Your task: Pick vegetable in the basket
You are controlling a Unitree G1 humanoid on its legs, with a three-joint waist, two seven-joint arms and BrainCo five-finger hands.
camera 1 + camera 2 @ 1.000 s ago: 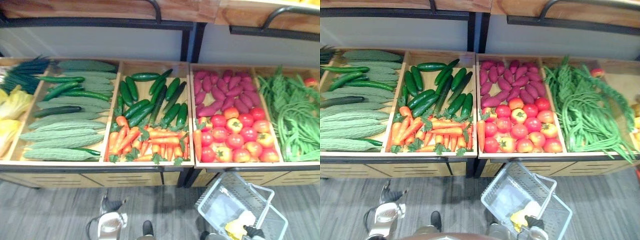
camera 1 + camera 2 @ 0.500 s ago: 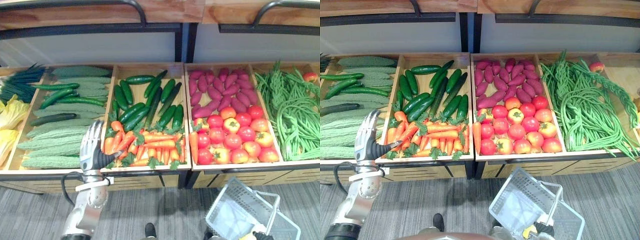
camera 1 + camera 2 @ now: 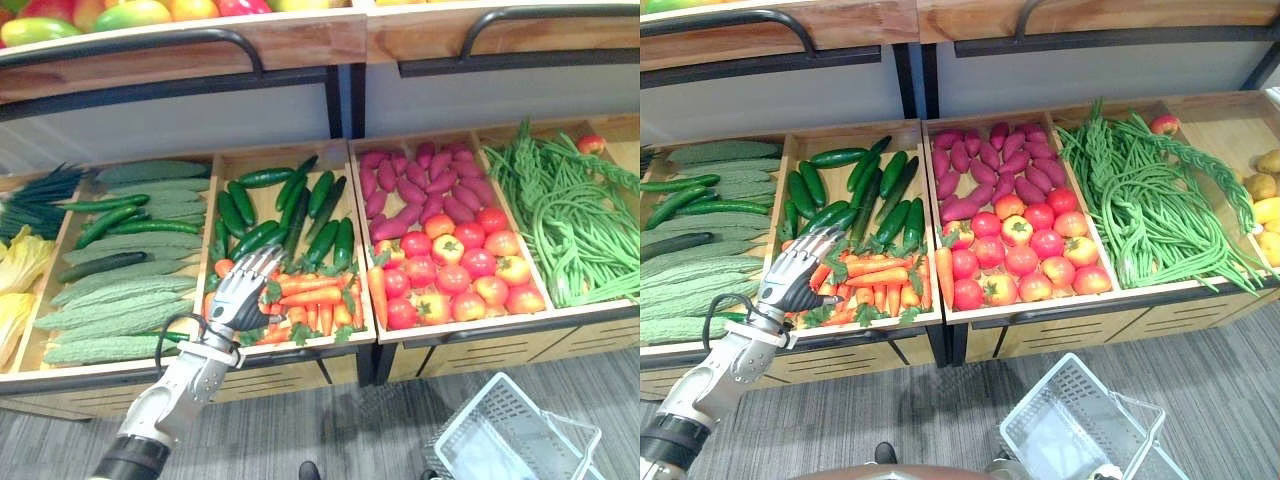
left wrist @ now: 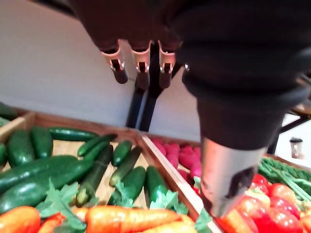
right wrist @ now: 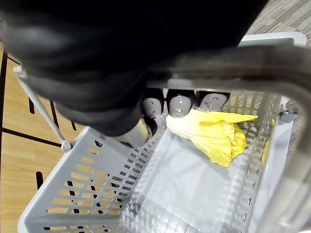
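The carrots (image 3: 310, 295) lay heaped along the front edge of their crate (image 3: 285, 155), with cucumbers (image 3: 300, 205) filling the back of it. Our left hand (image 3: 240, 290) hovered over the heap's left end, near the crate's front left corner. Its fingers were spread and loosely straight, its thumb stood apart, and it held nothing. We could not tell whether any fingertip touched a carrot.

We judged that we were in the reaching step, with the hand over the pile but no grasp made. The next move called for lowering the hand onto one carrot lying free on top and curling fingers and thumb round its body rather than its leafy end. We would then lift straight up so the neighbours did not roll over the front edge. After that the carrot would have to go to the right and down to the basket (image 3: 1060, 400).

Gourds (image 3: 120, 300) filled the crate to the left, and tomatoes (image 3: 460, 280) sat at the front of the crate to the right. Below that crate's front edge, our right hand (image 5: 97, 63) had its fingers curled round the handle (image 5: 233, 63) of the basket, low over the floor (image 3: 940, 400). A yellow leaf (image 5: 214, 133) lay inside it.
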